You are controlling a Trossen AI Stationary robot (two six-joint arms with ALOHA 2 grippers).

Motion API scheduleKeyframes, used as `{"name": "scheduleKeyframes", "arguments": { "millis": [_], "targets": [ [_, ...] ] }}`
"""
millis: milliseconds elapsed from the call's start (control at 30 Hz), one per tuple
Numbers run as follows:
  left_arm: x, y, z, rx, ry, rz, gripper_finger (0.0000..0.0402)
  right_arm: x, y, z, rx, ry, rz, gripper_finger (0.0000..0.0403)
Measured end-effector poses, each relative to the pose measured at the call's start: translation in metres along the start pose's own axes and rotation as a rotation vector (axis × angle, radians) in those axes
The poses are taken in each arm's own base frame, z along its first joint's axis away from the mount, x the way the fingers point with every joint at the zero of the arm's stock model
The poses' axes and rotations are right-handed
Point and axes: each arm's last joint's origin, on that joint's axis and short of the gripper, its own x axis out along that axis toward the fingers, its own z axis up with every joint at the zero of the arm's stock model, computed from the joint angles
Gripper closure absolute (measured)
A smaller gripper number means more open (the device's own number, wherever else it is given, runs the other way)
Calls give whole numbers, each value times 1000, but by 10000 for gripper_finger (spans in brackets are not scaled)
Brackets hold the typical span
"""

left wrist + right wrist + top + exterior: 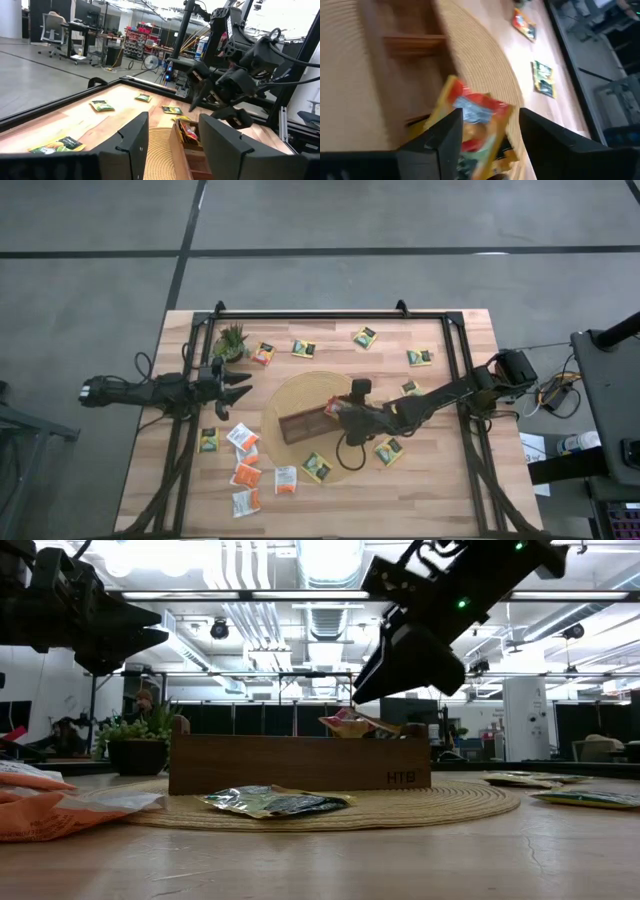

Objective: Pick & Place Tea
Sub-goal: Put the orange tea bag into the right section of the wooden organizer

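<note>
The brown wooden divided tray [298, 425] lies on a round woven mat [300, 388] at the table's middle. My right gripper [338, 410] hangs open just above the tray's right end, slanting down. A yellow and red tea sachet [475, 112] lies tilted below its fingers in the end compartment, sticking up over the tray's wall [348, 723]. The fingers stand clear above it in the low view. My left gripper [238, 380] waits open and level at the table's left, beside the plant, with nothing between its fingers [170, 145].
Loose tea sachets lie around the mat: four at the far side [303, 348], several orange and white ones near left [246, 475], one on the mat's near edge [316, 467]. A small potted plant [231, 340] stands far left. A black frame [330, 314] rims the table.
</note>
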Motion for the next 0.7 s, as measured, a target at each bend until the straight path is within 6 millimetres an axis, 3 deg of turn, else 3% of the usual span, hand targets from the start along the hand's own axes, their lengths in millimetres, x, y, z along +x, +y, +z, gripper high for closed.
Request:
{"name": "scheduleKeyframes", "arguments": {
  "millis": [200, 700],
  "targets": [
    [0, 0, 0, 0, 0, 0, 234, -7, 10, -5, -48, 29, 46, 237],
    [0, 0, 0, 0, 0, 0, 234, 6, 15, -9, -36, -8, 35, 283]
  ]
}}
